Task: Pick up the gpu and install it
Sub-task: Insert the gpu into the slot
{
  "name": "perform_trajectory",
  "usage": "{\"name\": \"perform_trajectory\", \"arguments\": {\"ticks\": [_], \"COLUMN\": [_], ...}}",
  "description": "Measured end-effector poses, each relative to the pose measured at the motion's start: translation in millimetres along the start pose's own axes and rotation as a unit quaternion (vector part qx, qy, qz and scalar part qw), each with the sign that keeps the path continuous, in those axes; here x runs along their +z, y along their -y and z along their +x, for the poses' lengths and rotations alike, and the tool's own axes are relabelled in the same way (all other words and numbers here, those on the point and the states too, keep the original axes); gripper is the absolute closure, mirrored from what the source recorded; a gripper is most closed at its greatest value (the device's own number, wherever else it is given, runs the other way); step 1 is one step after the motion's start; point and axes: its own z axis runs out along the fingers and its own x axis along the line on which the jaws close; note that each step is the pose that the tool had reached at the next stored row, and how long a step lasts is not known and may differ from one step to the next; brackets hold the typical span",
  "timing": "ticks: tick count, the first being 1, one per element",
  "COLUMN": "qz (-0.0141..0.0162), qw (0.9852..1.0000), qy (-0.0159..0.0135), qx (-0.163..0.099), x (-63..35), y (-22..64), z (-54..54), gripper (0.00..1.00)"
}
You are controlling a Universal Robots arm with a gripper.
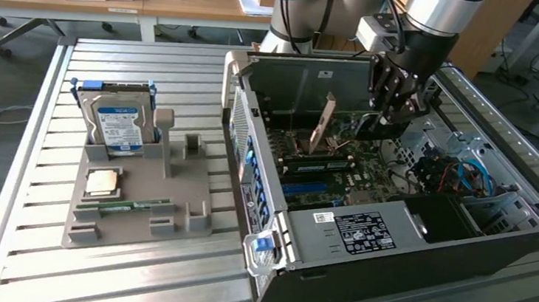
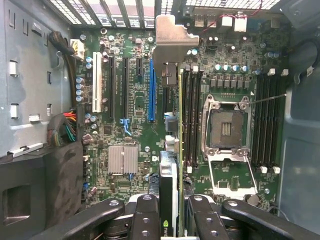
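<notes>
Plainly the claw (image 2: 171, 207) grips the gpu (image 2: 169, 175) edge-on above the motherboard (image 2: 125, 100) inside the computer case (image 1: 386, 281). Wrist view shows its Nvidia logo (image 2: 165, 232); exterior view shows the hard drive (image 1: 118, 125) with its blue-white label, unreadable.

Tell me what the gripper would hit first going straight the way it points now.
Likely the motherboard: the gpu held in the gripper would reach it first, near the blue slot; depth is unclear.

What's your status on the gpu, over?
Status: pincer shut on gpu. Card on edge inside the case, over the motherboard beside the blue slot. No cable across that slot.
</notes>
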Motion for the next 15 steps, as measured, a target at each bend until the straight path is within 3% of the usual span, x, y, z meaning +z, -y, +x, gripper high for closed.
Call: {"name": "perform_trajectory", "arguments": {"ticks": [6, 15], "qz": [0.0000, 0.0000], "qw": [1.0000, 1.0000], "qy": [0.0000, 0.0000], "qx": [0.000, 0.000], "x": [1.2, 5.3], "y": [-1.2, -10.6], "z": [0.0, 0.0], "gripper": [0.73, 0.73]}}
